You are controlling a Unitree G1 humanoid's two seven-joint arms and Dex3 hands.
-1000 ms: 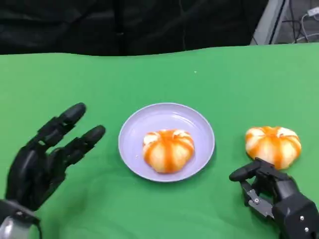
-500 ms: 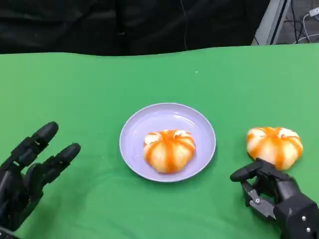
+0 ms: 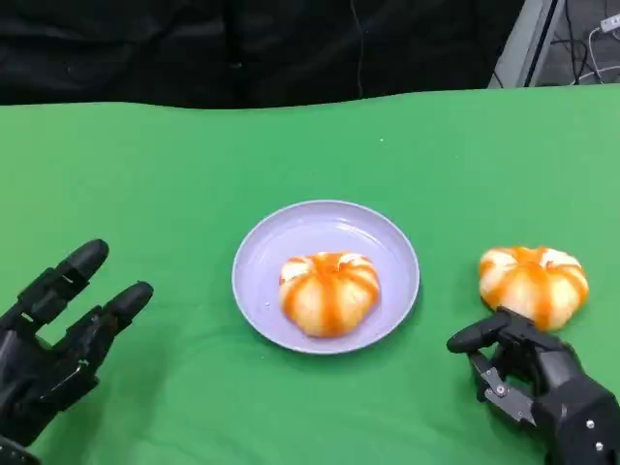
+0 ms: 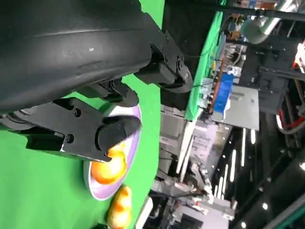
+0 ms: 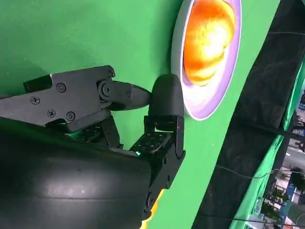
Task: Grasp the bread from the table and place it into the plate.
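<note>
Green cloth covers the table in the head view. A lilac plate sits mid-table with one bun in it; a second bun lies on the cloth to its right. The right hand rests just beside that bun, fingers curled on nothing. The left hand hovers spread and empty, well apart from the plate.

The left wrist view shows both buns beyond its fingers. The right wrist view shows the plated bun past curled fingers.

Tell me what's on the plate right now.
One orange-striped bread roll sits on the lilac plate, toward its near side. The patch of plate under the roll is covered. A second roll lies on the green table, off the plate.
</note>
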